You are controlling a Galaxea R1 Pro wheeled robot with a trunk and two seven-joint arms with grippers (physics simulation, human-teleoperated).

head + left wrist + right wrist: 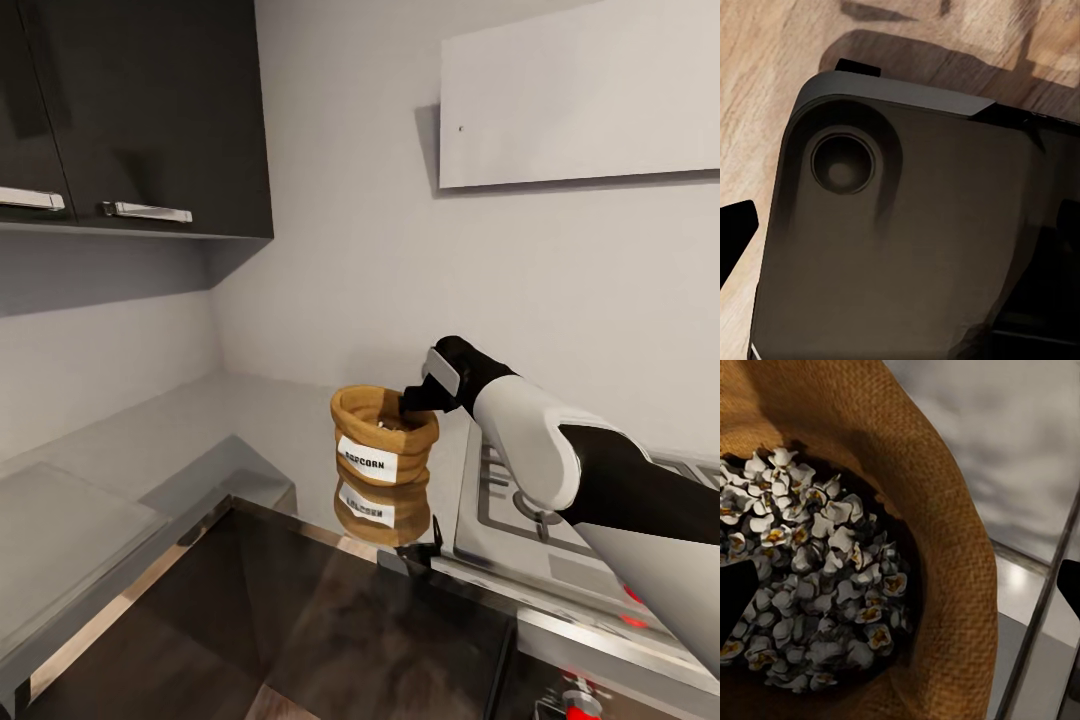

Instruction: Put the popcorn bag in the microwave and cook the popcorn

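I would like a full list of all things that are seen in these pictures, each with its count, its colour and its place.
Soft golden-tan cloth popcorn bag: one, white label with dark lettering, upright on the countertop beside the hob.
White puffed popcorn pieces: many, white with yellow centres, inside the bag.
Smooth grey brushed-metal countertop: one, grey, running along the walls.
Grey gas hob: one, grey, to the right of the bag.
Dark wall cabinets with silver bar handles: two doors seen, upper left.
White slanted hood: one, on the wall, upper right.
Light wood floor: pale brown, in the left wrist view.
Right arm: one, white and black, reaching to the bag's rim.
Right hand: one, black, at the rim; whether it grips is unclear.
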